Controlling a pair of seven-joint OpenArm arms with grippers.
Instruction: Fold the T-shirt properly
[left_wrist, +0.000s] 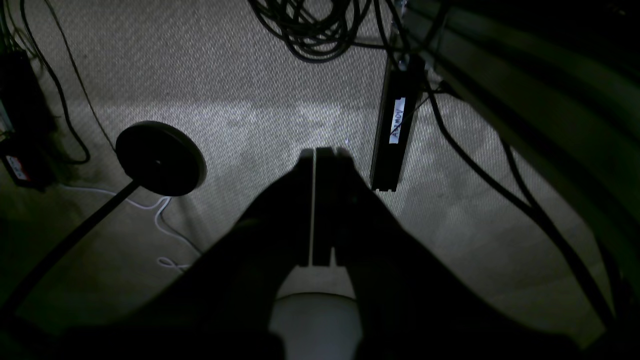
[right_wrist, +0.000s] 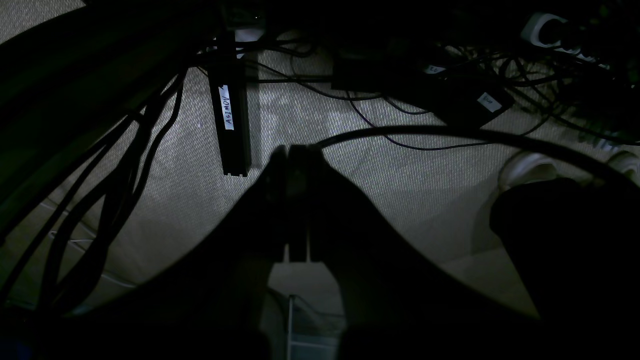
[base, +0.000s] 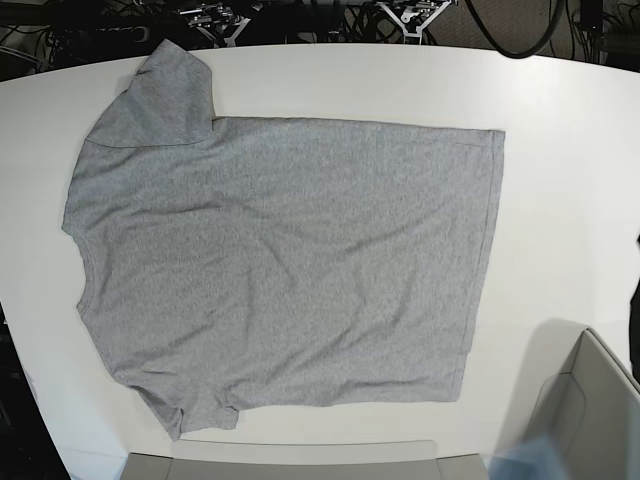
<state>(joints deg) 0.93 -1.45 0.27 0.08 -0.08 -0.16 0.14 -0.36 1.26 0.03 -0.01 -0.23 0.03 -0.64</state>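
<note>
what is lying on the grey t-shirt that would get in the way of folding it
Nothing visible. The heather-grey short-sleeved cotton T-shirt lies spread flat, plain side up, on the white table with nothing on it. Neither gripper is over the table.

left gripper (left_wrist: 325, 150): labelled bar (left_wrist: 394, 125) right, round base (left_wrist: 161, 158) left | right gripper (right_wrist: 292, 147): labelled bar (right_wrist: 231, 125) left

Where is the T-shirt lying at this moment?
In the base view the T-shirt lies spread flat on the white table, filling its left and middle, collar toward the left edge and hem toward the right.
</note>
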